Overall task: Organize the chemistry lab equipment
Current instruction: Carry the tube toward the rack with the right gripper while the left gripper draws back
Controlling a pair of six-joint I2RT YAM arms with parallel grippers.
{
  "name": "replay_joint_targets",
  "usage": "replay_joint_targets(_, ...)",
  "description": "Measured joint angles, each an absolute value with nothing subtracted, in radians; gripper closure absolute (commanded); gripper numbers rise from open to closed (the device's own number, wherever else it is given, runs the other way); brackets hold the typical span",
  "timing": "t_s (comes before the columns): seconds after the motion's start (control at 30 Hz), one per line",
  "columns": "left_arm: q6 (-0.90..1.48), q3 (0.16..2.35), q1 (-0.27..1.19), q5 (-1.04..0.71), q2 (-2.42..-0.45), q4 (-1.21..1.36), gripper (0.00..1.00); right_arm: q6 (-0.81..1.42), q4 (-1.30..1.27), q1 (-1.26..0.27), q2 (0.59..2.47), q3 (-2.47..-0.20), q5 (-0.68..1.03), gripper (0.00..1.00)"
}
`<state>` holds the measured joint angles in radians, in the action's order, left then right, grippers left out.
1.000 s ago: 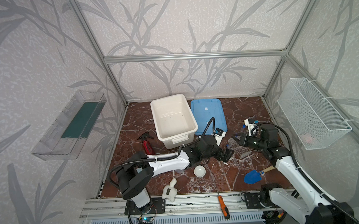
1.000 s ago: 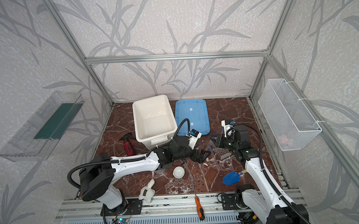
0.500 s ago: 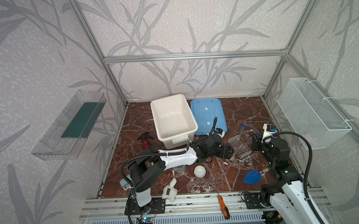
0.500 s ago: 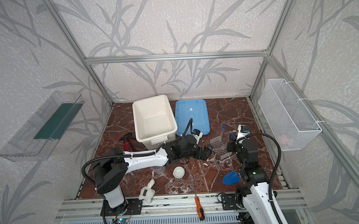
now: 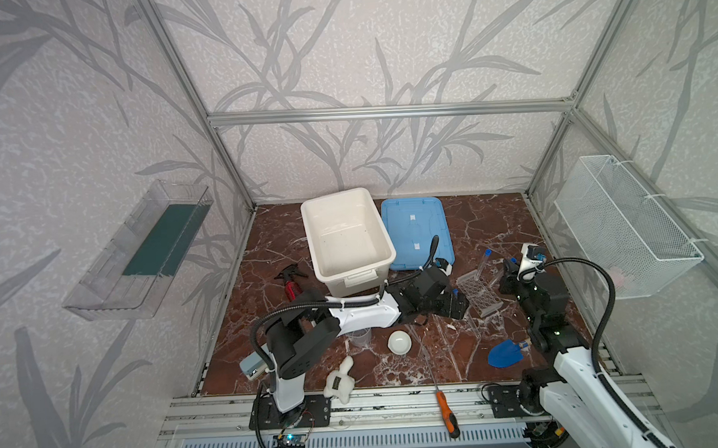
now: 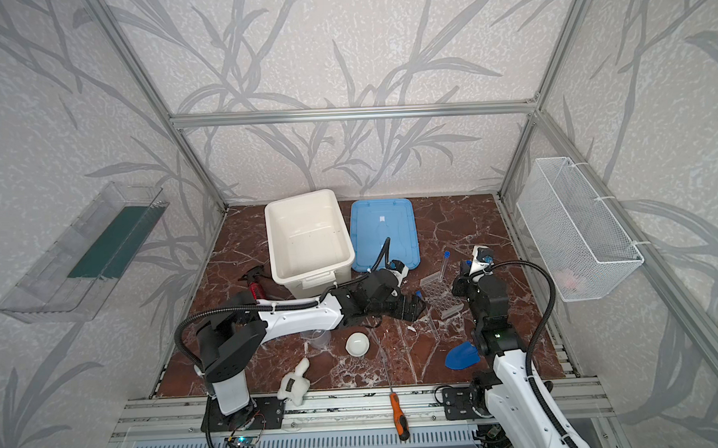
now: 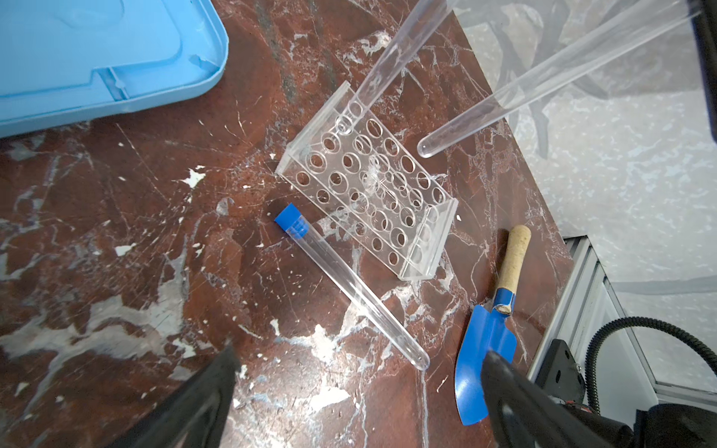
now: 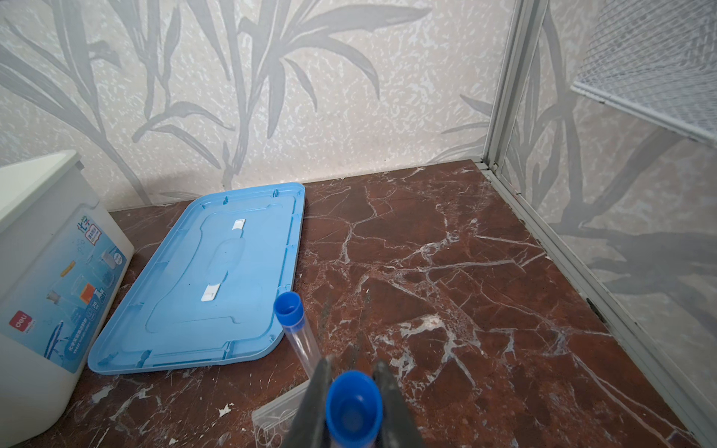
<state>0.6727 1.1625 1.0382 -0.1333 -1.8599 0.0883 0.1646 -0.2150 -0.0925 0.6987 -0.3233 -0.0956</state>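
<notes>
- Trouble is gathering around the rack [image 5: 479, 292] in both top views. The right gripper [image 5: 510, 268] is hanging just beside it, the left gripper [image 5: 452, 306] is sitting on its other side, and a standing tube [image 5: 484, 263] is leaning in a far hole. The arms are working so near each other that either one, moving toward the rack, is risking a knock against the other. The beaker [image 5: 360, 337] and dish [image 5: 399, 342] are sitting well apart from all this, beside the left arm.
- Left wrist view: the left gripper [image 7: 359, 353] is holding its fingers wide apart with nothing between them, above the lying tube [image 7: 349, 287], which is resting on the floor just beside the rack [image 7: 368, 182].
  The held tube [image 7: 543, 89] is hanging tilted, and its round tip is seeming to sit off the rack's edge, not over a hole. Lowering from here is likely to be striking the top plate, shoving the light rack, or toppling the standing tube [image 7: 392, 58]. A careless grab is risking rolling the lying tube toward the trowel [image 7: 485, 341].
- Right wrist view: the right gripper [image 8: 355, 382] is clamping the held tube [image 8: 353, 407] at its blue-capped end. Gripping that high is probably letting the long body swing, and a loosening cap could be dropping it.
  The standing tube [image 8: 291, 322] is leaning just ahead, within brushing reach. Only a corner of the rack [image 8: 279, 415] is showing, so this camera is giving little help with aiming.
</notes>
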Motion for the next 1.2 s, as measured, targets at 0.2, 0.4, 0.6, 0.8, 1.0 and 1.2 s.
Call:
replay_joint_targets(0.2,0.673,1.163,1.039,-0.135,-1.861,0.082,0.01,0.148,-0.281,-0.093,0.735,-0.289,-0.088,0.81)
replay_joint_targets(0.4,0.673,1.163,1.039,-0.141,-1.861,0.082,0.01,0.139,-0.356,-0.093,0.793,-0.284,-0.067,0.81)
replay_joint_targets(0.6,0.673,1.163,1.039,-0.141,-1.864,0.082,0.01,0.128,-0.366,-0.093,0.798,-0.284,-0.052,0.81)
replay_joint_targets(0.8,0.673,1.163,1.039,-0.142,-1.868,0.082,0.01,0.093,-0.405,-0.093,0.852,-0.282,-0.044,0.80)
replay_joint_targets(1.0,0.673,1.163,1.039,-0.143,-1.868,0.083,0.01,0.062,-0.426,-0.093,0.934,-0.281,-0.021,0.80)
replay_joint_targets(1.2,0.673,1.163,1.039,-0.136,-1.868,0.084,0.01,0.055,-0.450,-0.093,0.938,-0.268,-0.022,0.77)
